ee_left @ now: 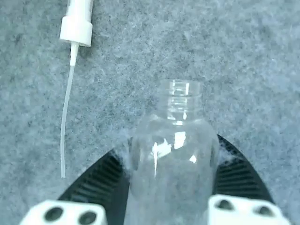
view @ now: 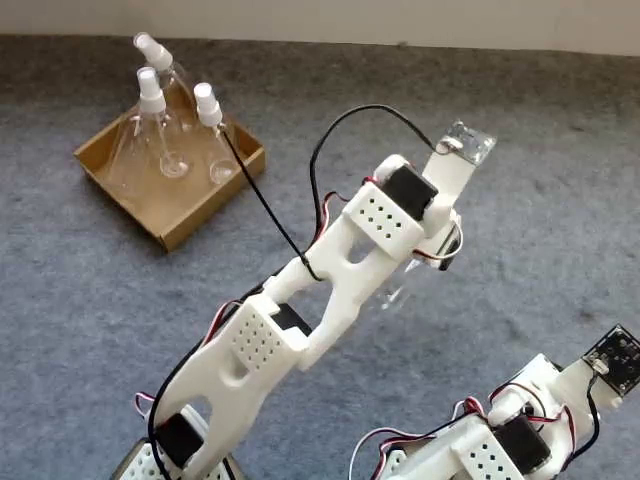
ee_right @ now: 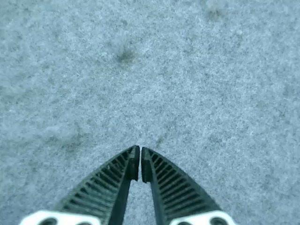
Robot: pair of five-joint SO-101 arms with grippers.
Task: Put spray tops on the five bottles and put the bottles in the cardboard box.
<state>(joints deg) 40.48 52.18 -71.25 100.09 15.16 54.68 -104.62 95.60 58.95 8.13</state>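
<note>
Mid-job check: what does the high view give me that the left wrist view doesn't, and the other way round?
The high view adds the cardboard box with three capped bottles, plus the left arm and right arm. The left wrist view adds an uncapped bottle held between its jaws and a loose spray top lying on the grey carpet beside it. Both show that carpet.

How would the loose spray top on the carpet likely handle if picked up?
The spray top looks small and plastic, so probably light. Its thin tube bows slightly, so it would likely flex and dangle.
</note>
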